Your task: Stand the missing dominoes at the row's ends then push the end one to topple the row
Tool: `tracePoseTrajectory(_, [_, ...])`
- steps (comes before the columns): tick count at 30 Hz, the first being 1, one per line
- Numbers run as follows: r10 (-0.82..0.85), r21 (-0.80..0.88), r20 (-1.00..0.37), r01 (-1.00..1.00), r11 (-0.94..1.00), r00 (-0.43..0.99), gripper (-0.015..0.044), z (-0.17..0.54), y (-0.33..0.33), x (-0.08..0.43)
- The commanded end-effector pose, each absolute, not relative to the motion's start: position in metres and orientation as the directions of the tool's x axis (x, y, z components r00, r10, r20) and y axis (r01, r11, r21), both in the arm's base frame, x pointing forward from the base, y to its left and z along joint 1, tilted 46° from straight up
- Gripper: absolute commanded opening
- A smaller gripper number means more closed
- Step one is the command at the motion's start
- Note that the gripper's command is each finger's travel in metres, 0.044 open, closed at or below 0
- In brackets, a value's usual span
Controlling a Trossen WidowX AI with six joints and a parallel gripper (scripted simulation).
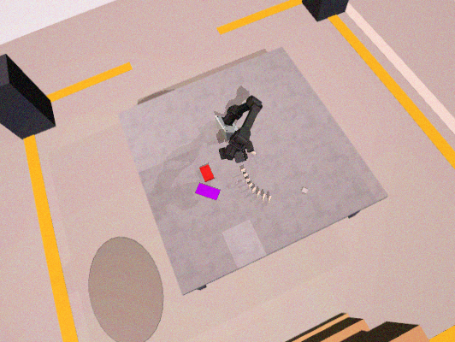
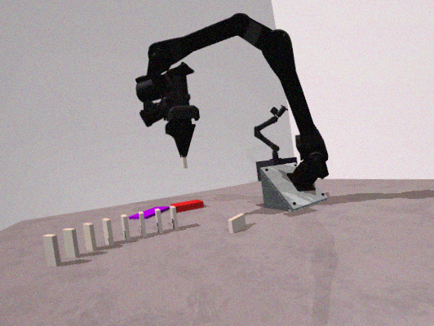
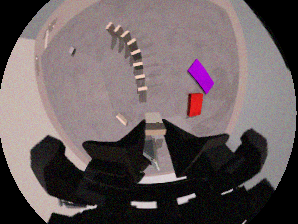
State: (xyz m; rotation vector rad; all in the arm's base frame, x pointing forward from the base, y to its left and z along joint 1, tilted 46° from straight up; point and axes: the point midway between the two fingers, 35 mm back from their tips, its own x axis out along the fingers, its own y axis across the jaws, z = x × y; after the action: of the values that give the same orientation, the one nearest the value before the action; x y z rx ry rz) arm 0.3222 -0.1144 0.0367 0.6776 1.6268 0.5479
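Keeping the held domino (image 2: 185, 163) (image 3: 155, 131) upright matters most here. The gripper (image 1: 241, 159) (image 2: 184, 156) (image 3: 153, 121) is closed down to the domino's width, pinching it in the air near the base-side end of the row (image 1: 253, 187) (image 2: 107, 232) (image 3: 136, 52). A loose domino (image 1: 253, 152) (image 2: 236, 223) (image 3: 121, 119) lies off to the base side of the row. The step looks like placing at that end: match the row's gap, turn the broad face to follow its curve, then lower straight down. Fingers swinging into the end domino could topple everything, so best open only slightly once it stands squarely, then rise vertically.
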Motion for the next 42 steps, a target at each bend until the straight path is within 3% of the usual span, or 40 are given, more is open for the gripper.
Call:
tracePoseTrajectory(1, [0.7,0.705,-0.707,-0.023,0.709,-0.099,0.0107,0.047,-0.102,0.33])
tracePoseTrajectory(42, [0.704,0.708,-0.704,-0.024,0.705,-0.097,0.0107,-0.044,-0.01,0.318])
